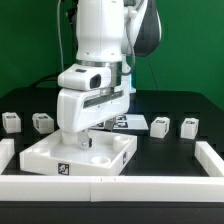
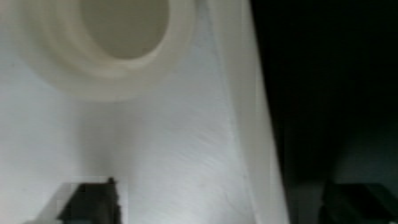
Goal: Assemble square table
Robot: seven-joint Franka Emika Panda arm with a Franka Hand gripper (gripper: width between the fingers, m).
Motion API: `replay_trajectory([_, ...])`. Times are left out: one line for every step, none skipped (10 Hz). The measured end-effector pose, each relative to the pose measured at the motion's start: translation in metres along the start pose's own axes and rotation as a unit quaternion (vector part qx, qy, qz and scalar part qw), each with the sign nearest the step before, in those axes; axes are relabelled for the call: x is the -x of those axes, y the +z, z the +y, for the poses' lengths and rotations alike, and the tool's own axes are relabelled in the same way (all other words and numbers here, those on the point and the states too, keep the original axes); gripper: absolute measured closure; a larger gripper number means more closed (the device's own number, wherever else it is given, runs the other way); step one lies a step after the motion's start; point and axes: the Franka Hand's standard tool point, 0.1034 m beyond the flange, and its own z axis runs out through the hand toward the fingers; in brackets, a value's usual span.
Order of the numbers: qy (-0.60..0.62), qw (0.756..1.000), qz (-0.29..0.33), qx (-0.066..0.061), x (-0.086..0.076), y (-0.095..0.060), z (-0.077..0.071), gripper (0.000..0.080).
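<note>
The square table's slab (image 1: 110, 152) lies hollow face up on the black worktop, at the front left against the low white wall. My gripper (image 1: 85, 141) is down at its far edge. In the wrist view the slab (image 2: 178, 120) fills the left and middle of the picture, with a round socket (image 2: 111, 35) in it. My gripper (image 2: 214, 192) is open, and its dark fingers (image 2: 89, 202) straddle a white strip of the slab, with a dark gap on one side. Two legs (image 1: 11, 121) (image 1: 42, 121) stand at the exterior view's left and two more (image 1: 161, 124) (image 1: 189, 126) at its right.
The marker board (image 1: 133, 121) lies flat behind the slab, partly hidden by the arm. The low white wall (image 1: 205, 160) edges the worktop at the front and both sides. A green backdrop stands behind.
</note>
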Motion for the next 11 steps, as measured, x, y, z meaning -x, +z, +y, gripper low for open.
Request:
replay_trajectory([0.000, 1.000, 0.000, 0.000, 0.0000, 0.0000, 0.0000, 0.0317])
replay_trajectory([0.000, 1.000, 0.000, 0.000, 0.0001, 0.0001, -0.0001, 0.0500])
replay_trajectory([0.000, 1.000, 0.000, 0.000, 0.0001, 0.0001, -0.0001, 0.0636])
replay_trajectory([-0.001, 1.000, 0.000, 0.000, -0.0003, 0.0002, -0.0004, 0.0636])
replay_trajectory([-0.001, 1.000, 0.000, -0.001, -0.0003, 0.0004, -0.0007, 0.0750])
replay_trajectory([-0.001, 1.000, 0.000, -0.001, -0.0003, 0.0004, -0.0007, 0.0750])
replay_trajectory([-0.001, 1.000, 0.000, -0.001, -0.0003, 0.0004, -0.0007, 0.0750])
replay_trajectory([-0.001, 1.000, 0.000, -0.001, -0.0003, 0.0004, -0.0007, 0.0750])
replay_trajectory([-0.001, 1.000, 0.000, -0.001, -0.0003, 0.0004, -0.0007, 0.0750])
replay_trajectory([-0.001, 1.000, 0.000, -0.001, -0.0003, 0.0004, -0.0007, 0.0750])
replay_trajectory([-0.001, 1.000, 0.000, -0.001, -0.0003, 0.0004, -0.0007, 0.0750])
